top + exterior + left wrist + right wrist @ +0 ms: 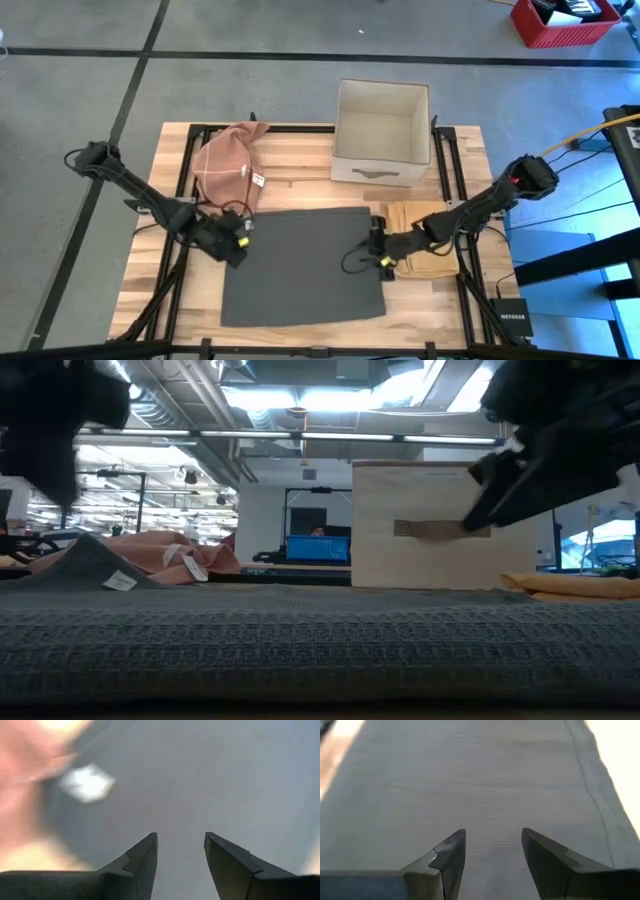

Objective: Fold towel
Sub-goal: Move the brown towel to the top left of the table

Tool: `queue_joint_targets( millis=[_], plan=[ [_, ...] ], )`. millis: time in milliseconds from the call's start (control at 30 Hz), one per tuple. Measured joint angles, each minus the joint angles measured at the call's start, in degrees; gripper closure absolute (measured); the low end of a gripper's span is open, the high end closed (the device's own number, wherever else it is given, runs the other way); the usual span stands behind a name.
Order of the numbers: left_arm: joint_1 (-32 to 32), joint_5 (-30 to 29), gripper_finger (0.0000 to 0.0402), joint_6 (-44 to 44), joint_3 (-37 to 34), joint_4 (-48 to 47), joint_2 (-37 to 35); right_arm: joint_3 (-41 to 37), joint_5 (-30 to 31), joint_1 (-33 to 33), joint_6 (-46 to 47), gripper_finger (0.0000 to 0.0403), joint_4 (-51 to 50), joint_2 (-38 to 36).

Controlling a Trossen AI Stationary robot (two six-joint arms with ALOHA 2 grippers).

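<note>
The grey towel (320,650) fills the low view's foreground and is spread flat at mid-table. Its two far corners are flanked by the left gripper (237,243) and right gripper (380,252), both parted and empty. Letting go seems the step in hand; next, each corner must be pinched and carried toward the near edge. Close by lie a pink cloth (228,160), a tan cloth (425,242) and a box (381,132).

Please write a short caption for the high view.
Both grippers over a flat grey towel, jaws open.
</note>
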Motion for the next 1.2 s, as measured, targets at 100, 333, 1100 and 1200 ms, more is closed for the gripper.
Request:
queue_joint_targets(
  millis=[100, 333, 1100, 1200],
  plan=[
    [2.32, 12.22, 0.0247, -2.61, -0.03, -13.10, -0.28, 0.01, -1.89, -0.52, 4.23, 0.0205, -0.66, 2.19],
    [4.45, 10.31, 0.0247, 1.02, -3.64, -17.97, -0.33, -0.05, 0.89, 1.82, 10.22, 0.0205, 4.41, 11.38],
    [48.48, -10.22, 0.0247, 40.44, -5.53, 5.70, 1.66, -0.01, -0.87, 1.78, 10.34, 0.0205, 12.54, 16.75],
    [51.06, 5.13, 0.0247, 42.51, -2.32, 4.80, 1.42, -0.03, -1.10, 1.78, 10.43, 0.0205, 12.50, 16.75]
  ],
)
